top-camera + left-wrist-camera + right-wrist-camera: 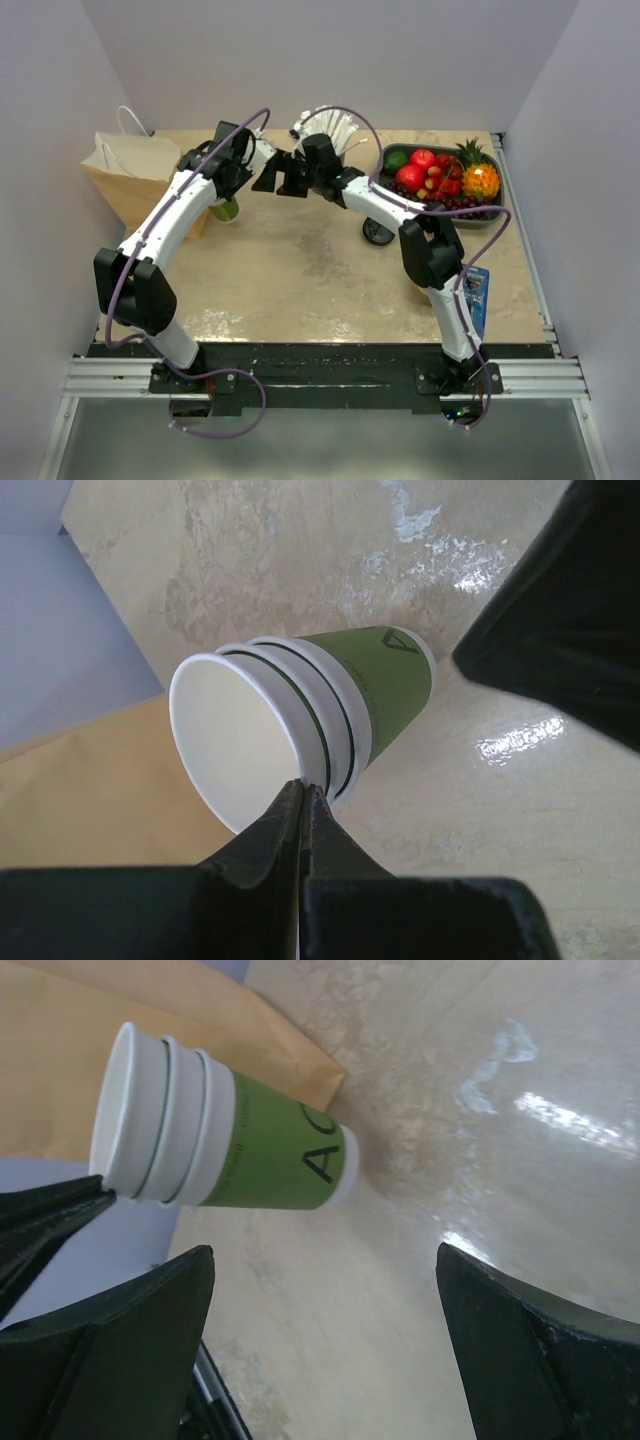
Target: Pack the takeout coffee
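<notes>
The takeout coffee [224,209] is a nested stack of green paper cups with cream rims, open-topped, standing on the table beside the paper bag [130,165]. It fills the left wrist view [385,680] and also shows in the right wrist view [270,1155]. My left gripper [303,785] is shut, its tips pinching the top cup's rim from above [228,190]. My right gripper [322,1250] is open and empty, hovering just right of the cup [285,175]. A round black lid [378,232] lies apart on the table.
The brown paper bag stands at the back left, touching the cup side [90,780]. A grey cup of white straws [335,125] is at the back middle, a bowl of fruit [495,212] at the back right, and a blue packet [477,295] lies by the right arm.
</notes>
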